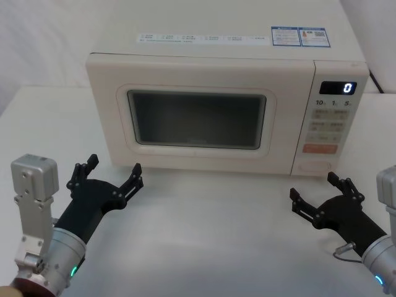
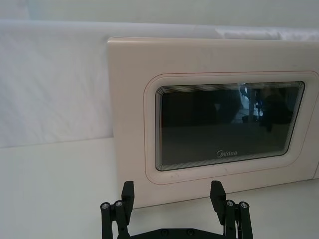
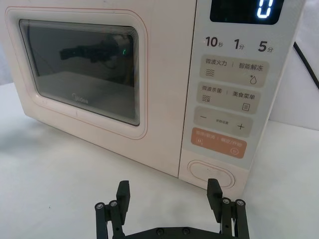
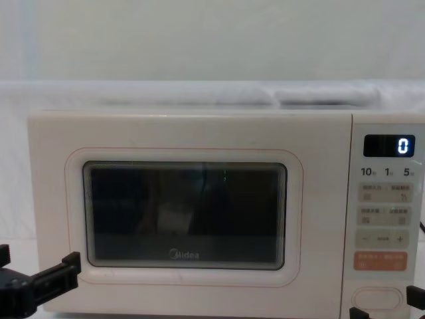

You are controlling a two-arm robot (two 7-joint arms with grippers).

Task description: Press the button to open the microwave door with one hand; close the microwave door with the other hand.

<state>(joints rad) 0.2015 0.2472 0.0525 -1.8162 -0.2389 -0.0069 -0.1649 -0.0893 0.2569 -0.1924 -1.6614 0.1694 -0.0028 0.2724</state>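
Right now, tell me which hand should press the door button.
Right. The right hand hovers open just before the control panel, with the button directly ahead of it. The left hand sits open at the microwave door's far-left corner.

One microwave, standing just ahead of both tools. One microwave door with one dark window, shut flush, straight ahead of the left gripper. One control panel beside it, ahead of the right gripper. On that panel: one display reading a single "0", one orange key, one wide pill-shaped button nearest the right gripper. Two grippers in all, each with two fingers spread apart. One white table beneath.
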